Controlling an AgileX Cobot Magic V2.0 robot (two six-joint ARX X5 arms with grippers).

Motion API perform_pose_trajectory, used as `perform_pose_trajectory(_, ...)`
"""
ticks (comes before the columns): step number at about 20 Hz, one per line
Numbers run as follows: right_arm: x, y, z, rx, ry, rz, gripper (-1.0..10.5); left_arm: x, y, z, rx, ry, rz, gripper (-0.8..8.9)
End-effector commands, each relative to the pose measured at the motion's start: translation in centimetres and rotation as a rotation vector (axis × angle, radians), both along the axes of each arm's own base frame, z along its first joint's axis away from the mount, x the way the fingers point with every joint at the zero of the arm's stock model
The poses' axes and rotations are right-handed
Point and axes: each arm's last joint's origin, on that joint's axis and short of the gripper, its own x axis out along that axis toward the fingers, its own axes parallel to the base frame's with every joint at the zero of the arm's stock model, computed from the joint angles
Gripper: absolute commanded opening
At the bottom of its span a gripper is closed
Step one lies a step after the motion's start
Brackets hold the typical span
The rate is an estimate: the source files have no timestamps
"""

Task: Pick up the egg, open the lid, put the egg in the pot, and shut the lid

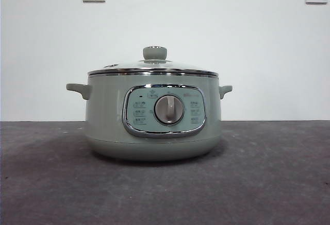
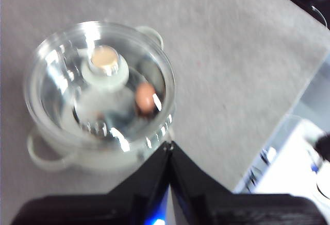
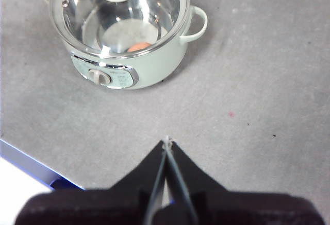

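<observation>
Both grippers hang clear of the pot [image 1: 153, 122], which stands mid-table with the lid [image 1: 152, 68] seated flat on its rim and the egg [image 2: 145, 97] already lying inside, visible through the glass beside the pale green knob [image 2: 104, 60]. By this evidence the job looks all but finished: egg in, lid on, nothing left in either grip.

Little remains to go wrong, though a few risks stand out. Any careless pass of an arm low over the pot could clip the knob and skid the lid off its rim, undoing the closing step. A knock to a side handle [image 3: 196, 24] could shove the whole pot and set the egg rolling against the wall, where a thin shell may crack. The left wrist picture is blurred, so whether the lid sits fully square all round its steel rim cannot be said for certain; the front view suggests it lies level.

The left gripper [image 2: 169, 148] hovers above the pot's near side, its two black jaws pressed together tip to tip, holding nothing and touching nothing. The right gripper [image 3: 167, 143] hangs over bare grey table [image 3: 258, 106] on the near side of the pot, well apart from it, jaws likewise closed together and empty.
</observation>
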Motion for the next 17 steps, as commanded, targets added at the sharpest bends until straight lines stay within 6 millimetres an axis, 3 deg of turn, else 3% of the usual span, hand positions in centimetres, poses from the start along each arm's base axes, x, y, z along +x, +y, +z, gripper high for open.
perform_pose_trajectory(1,0.4,0.3,-0.5,-0.022,0.041,-0.008,0.0,0.3,0.9,1.3,-0.001,-0.199,-0.016,-0.01)
perform_pose_trajectory(3,0.9,0.6,-0.7,-0.032,0.057,-0.007,0.0,-0.3,3.3,2.9,0.004,-0.390,0.047,-0.01)
perform_pose_trajectory(5,1.5,1.0,-0.9,-0.043,0.074,-0.008,0.0,-2.1,5.3,3.8,-0.035,-0.506,0.056,0.00)
perform_pose_trajectory(8,2.3,1.5,-1.2,-0.060,0.100,-0.008,0.0,-5.0,7.6,2.2,-0.015,-0.632,0.146,-0.01)
perform_pose_trajectory(11,3.1,2.0,-1.6,-0.076,0.124,-0.008,0.0,-6.9,9.2,-2.6,0.111,-0.703,0.360,0.00)
perform_pose_trajectory(17,4.1,2.6,-2.1,-0.096,0.155,-0.008,0.0,-7.5,9.8,-16.4,0.041,-0.703,0.475,-0.01)
